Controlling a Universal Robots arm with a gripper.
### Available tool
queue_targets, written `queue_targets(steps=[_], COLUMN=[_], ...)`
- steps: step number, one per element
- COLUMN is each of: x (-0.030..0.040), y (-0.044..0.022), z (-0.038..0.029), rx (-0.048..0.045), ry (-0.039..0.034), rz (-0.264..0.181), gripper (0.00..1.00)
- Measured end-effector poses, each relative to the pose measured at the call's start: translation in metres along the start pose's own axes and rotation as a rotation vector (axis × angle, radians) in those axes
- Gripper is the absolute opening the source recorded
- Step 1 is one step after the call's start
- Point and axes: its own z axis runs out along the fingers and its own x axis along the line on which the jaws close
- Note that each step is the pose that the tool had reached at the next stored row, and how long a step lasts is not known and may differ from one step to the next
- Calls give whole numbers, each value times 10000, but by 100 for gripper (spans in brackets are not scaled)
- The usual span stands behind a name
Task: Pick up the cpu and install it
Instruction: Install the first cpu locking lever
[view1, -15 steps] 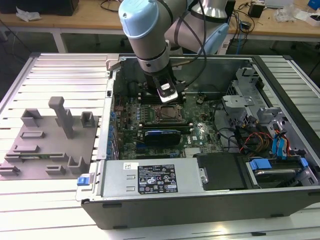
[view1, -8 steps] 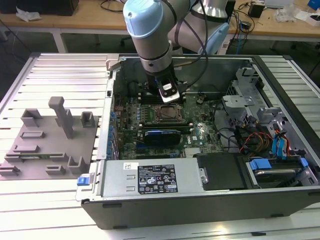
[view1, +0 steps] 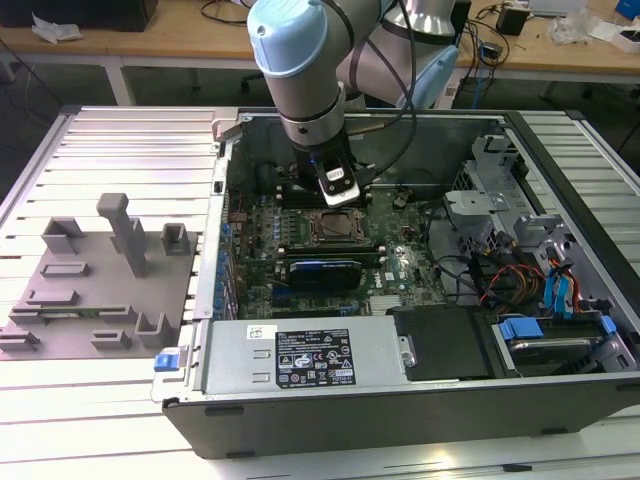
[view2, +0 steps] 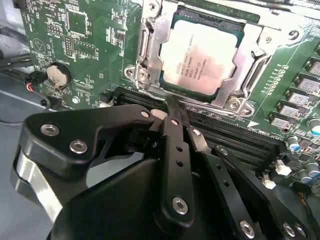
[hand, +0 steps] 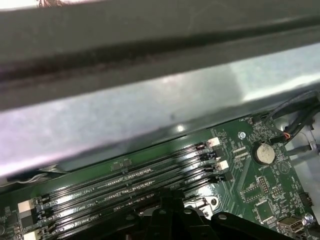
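Observation:
The cpu (view2: 205, 52), a flat square chip with a shiny silver top, lies inside the metal socket frame (view2: 150, 45) on the green motherboard. My gripper (view2: 171, 103) hangs just off the frame's edge, over the black memory slots (view2: 235, 132). Its black fingers (view2: 176, 130) are pressed together with nothing between them. In the exterior view the gripper (view1: 337, 203) stands above the socket (view1: 335, 228) inside the open computer case. In the first wrist view the gripper (hand: 170, 194) is over the memory slots (hand: 125, 182), close to the case wall.
The open case (view1: 400, 400) holds a power supply (view1: 310, 357) at the front and drive bays with cables (view1: 540, 290) at the exterior view's right. A grey fixture with blocks and posts (view1: 100, 280) lies on the ribbed table at that view's left. A coin cell (view2: 58, 75) sits on the motherboard.

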Motion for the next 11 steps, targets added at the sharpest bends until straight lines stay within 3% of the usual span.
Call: queue_targets(steps=[3, 8, 11], x=[-6, -109, -115], y=[0, 28, 30], z=[10, 45, 48], rx=[13, 16, -31], ry=[-5, 5, 18], rz=[4, 9, 24], gripper=[11, 11, 11])
